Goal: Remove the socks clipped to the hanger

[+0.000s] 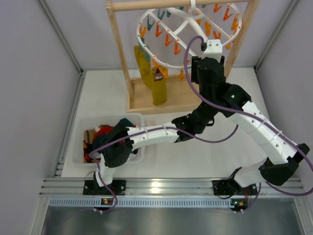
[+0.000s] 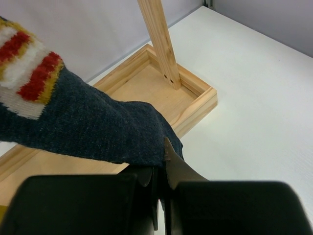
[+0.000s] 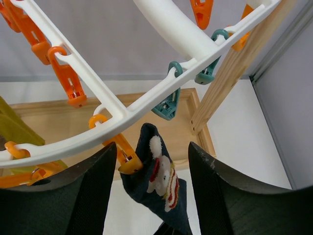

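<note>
Right wrist view showed a navy patterned fabric sock point(image 3: 157, 183) hanging lengthwise downward from an orange plastic peg point(image 3: 125, 157), directly between the right end effector's point(image 3: 152, 149) parted fingers point(image 3: 85, 196).

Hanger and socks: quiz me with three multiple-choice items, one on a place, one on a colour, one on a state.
1. Where does the bin sit?
A) left of the stand
B) right of the stand
C) behind the stand

2. What colour is the peg holding the clipped sock?
A) teal
B) orange
C) white

3. How is the left gripper?
A) open, holding nothing
B) shut on a peg
C) shut on the held sock

Answers:
1 A: the top view shows the bin to the stand's left.
2 B: the right wrist view shows an orange peg at the sock's top.
3 C: the left wrist view shows navy fabric pinched between the jaws.
</note>
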Action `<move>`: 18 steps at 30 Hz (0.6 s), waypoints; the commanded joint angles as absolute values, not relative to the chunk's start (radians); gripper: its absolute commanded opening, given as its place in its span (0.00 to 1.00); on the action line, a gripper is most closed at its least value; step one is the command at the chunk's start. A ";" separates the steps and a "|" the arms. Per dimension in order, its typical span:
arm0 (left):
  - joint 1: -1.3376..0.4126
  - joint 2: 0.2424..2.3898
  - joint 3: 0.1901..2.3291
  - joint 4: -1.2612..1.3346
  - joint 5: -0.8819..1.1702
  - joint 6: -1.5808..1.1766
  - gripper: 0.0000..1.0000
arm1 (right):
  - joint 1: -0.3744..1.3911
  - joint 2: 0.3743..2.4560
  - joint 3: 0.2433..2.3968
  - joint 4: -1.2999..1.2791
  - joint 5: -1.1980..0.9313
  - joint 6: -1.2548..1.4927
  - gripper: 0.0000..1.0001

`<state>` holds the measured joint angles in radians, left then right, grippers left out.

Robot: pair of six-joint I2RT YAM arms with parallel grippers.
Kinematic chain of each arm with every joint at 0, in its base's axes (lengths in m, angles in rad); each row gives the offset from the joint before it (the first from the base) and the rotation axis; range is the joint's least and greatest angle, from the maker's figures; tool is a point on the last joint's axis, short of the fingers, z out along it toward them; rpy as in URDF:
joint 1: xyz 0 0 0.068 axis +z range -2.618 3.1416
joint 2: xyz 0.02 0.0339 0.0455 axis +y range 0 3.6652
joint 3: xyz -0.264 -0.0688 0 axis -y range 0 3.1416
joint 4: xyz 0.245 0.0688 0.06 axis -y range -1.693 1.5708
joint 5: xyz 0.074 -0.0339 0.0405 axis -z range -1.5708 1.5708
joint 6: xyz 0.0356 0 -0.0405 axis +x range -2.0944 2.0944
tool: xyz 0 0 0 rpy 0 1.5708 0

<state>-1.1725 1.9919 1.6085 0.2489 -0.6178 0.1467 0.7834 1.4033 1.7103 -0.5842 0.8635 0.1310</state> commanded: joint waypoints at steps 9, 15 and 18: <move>-1.177 1.948 1.576 0.256 -0.571 0.134 0.00 | 0.772 1.341 1.684 -0.494 0.592 0.146 0.57; -1.138 1.771 1.370 0.258 -0.448 0.035 0.00 | 0.671 1.273 1.693 -0.567 0.277 0.147 0.62; -1.098 1.701 1.283 0.258 -0.370 0.003 0.00 | 0.609 1.263 1.694 -0.577 0.062 0.144 0.67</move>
<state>-1.1316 1.8191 1.3430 0.2417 -0.4789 0.0681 0.6628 1.2980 1.6642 -0.5682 0.3347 0.1349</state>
